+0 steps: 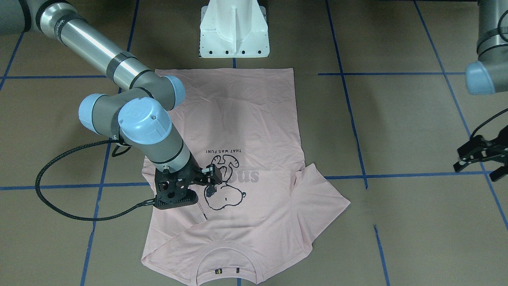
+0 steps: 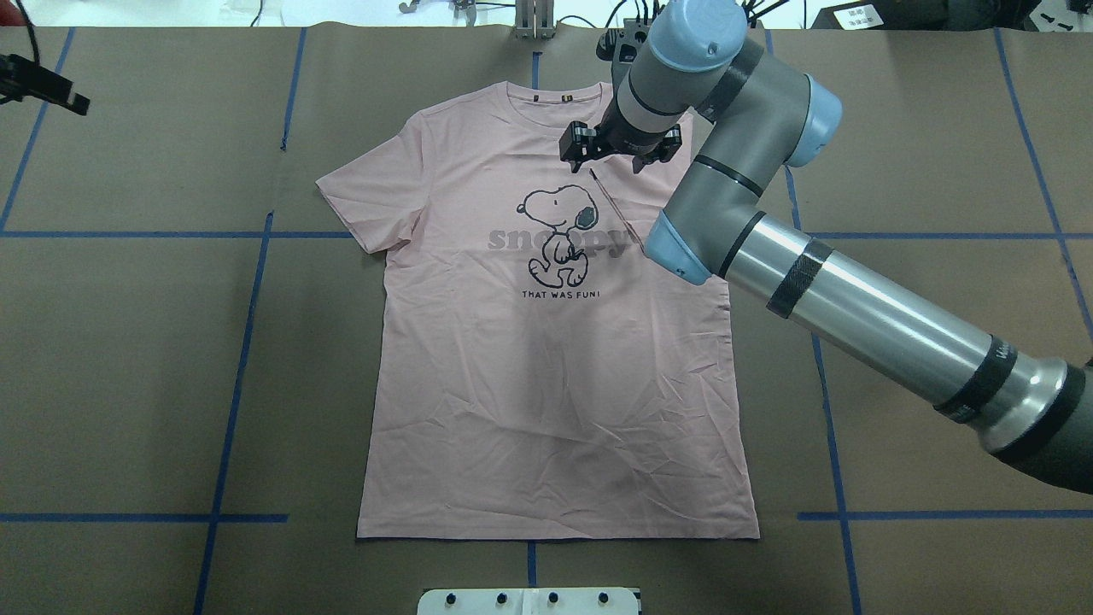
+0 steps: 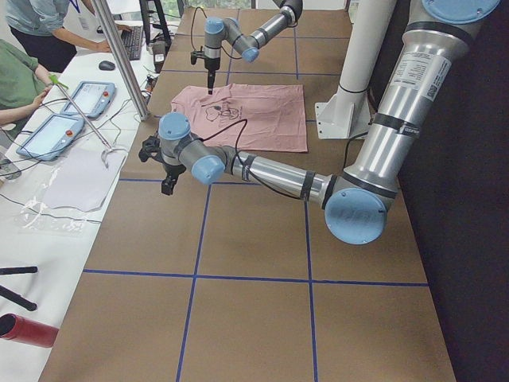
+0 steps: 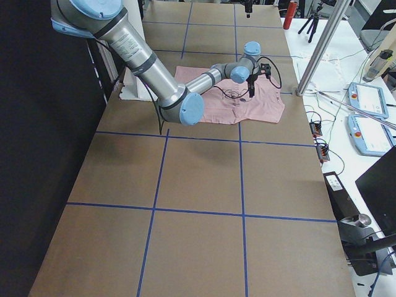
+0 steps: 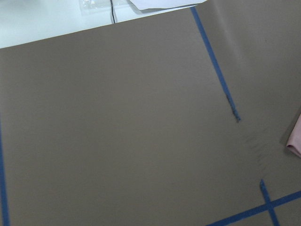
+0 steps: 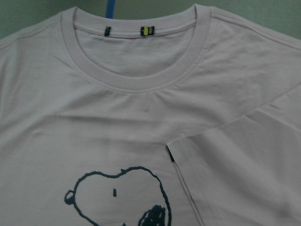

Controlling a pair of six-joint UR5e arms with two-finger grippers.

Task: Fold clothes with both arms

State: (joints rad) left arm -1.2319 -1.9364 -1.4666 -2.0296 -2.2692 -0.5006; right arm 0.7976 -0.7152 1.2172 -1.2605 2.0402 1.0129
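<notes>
You see the pink T-shirt [image 2: 555, 384] flat and print up on the table [image 2: 939, 171], hem nearest the base [image 2: 529, 600], collar far. The sleeve [image 6: 235, 160] on the robot's right is folded onto the chest. The right gripper [image 2: 616, 149] hangs over it, and you cannot tell how its jaws stand. The left gripper [image 1: 481, 159], partly cut off, is spread wide, well aside.

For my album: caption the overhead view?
Right tool above a pink T-shirt with one sleeve folded in; left tool off to the side.

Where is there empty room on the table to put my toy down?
The bare brown table is free between the T-shirt and the left tool. It's crowded at the collar, where the right tool hangs over the shirt.
</notes>
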